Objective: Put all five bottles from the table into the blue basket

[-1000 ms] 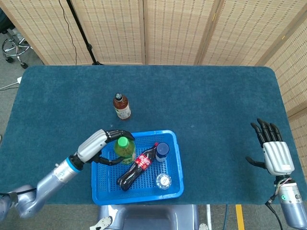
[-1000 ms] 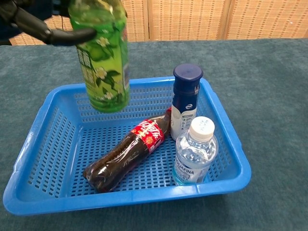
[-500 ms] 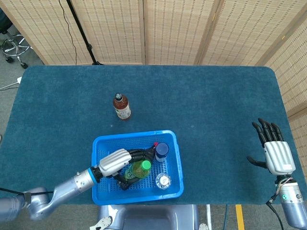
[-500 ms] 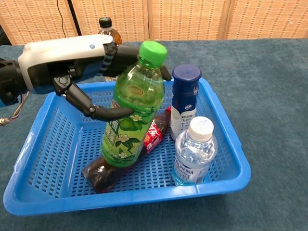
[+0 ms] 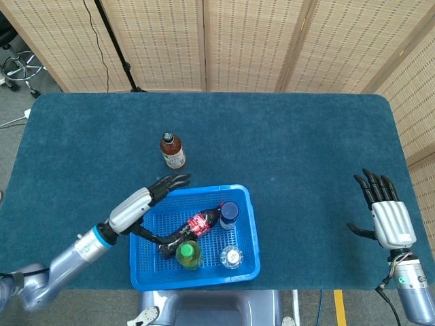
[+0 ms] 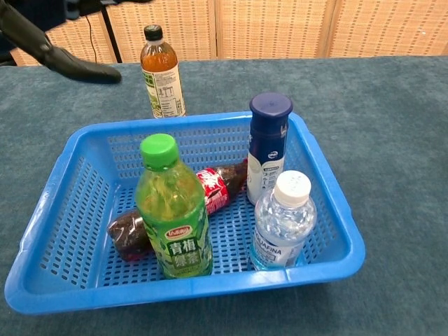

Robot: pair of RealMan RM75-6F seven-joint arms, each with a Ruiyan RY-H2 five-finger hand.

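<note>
The blue basket [image 5: 248, 231] [image 6: 63, 175] holds a green tea bottle [image 5: 189, 253] [image 6: 175, 213] standing upright at its front. A cola bottle [image 5: 197, 225] [image 6: 217, 190] lies behind it. A dark-capped white bottle [image 5: 229, 214] [image 6: 269, 150] and a clear water bottle [image 5: 232, 257] [image 6: 283, 222] stand at the right. A brown tea bottle [image 5: 172, 151] [image 6: 161, 72] stands on the table behind the basket. My left hand [image 5: 139, 204] [image 6: 56, 52] hovers open over the basket's left rim, holding nothing. Far to the right my right hand [image 5: 386, 214] rests open, fingers spread.
The teal table [image 5: 285, 136] stretches wide behind and to the right of the basket. Wicker screens [image 5: 238, 41] stand behind it. A stand's pole [image 5: 112, 41] and a stool [image 5: 17, 68] are at the back left.
My left hand let go of the green tea bottle, which now stands in the basket's front, and lifted back up and left. The right hand stayed put.
</note>
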